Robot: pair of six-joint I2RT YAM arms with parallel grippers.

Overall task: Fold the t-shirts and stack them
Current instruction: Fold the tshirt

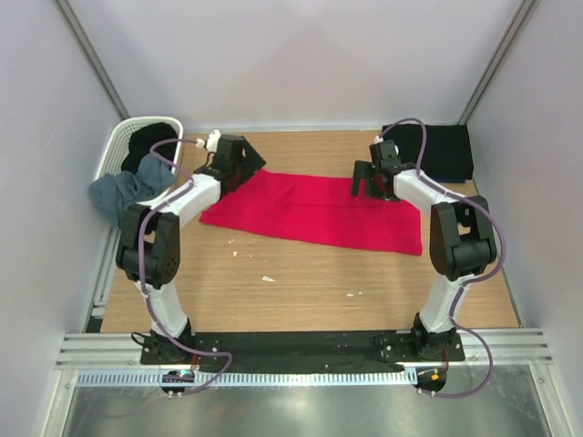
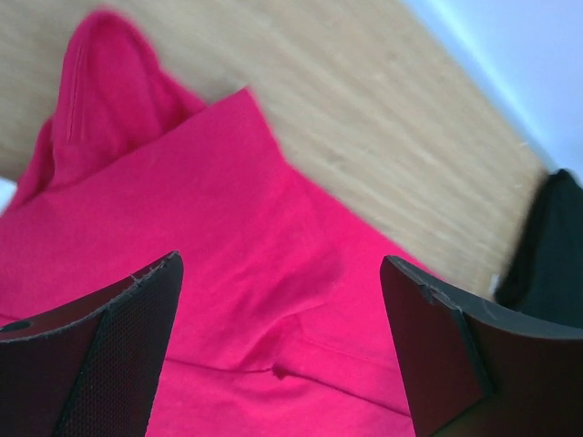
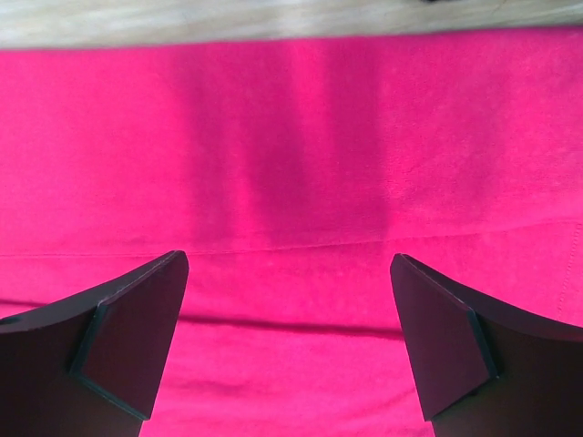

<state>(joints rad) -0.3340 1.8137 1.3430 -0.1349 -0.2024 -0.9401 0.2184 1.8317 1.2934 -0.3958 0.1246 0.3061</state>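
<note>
A crimson-red t-shirt (image 1: 310, 211) lies folded lengthwise across the middle of the table. It covers the lower left of the left wrist view (image 2: 228, 237) and fills the right wrist view (image 3: 291, 146). My left gripper (image 1: 239, 168) is open above the shirt's far left end, nothing between its fingers (image 2: 118, 355). My right gripper (image 1: 372, 185) is open above the shirt's far right part, also empty. A folded black t-shirt (image 1: 444, 150) lies at the back right corner. A grey-blue t-shirt (image 1: 123, 193) hangs over the basket's rim, and a black one (image 1: 150, 141) lies inside it.
A white lattice basket (image 1: 123, 137) stands at the back left, beside the left arm. Small white scraps (image 1: 268, 278) lie on the wood in front of the red shirt. Pale walls close in the table on three sides.
</note>
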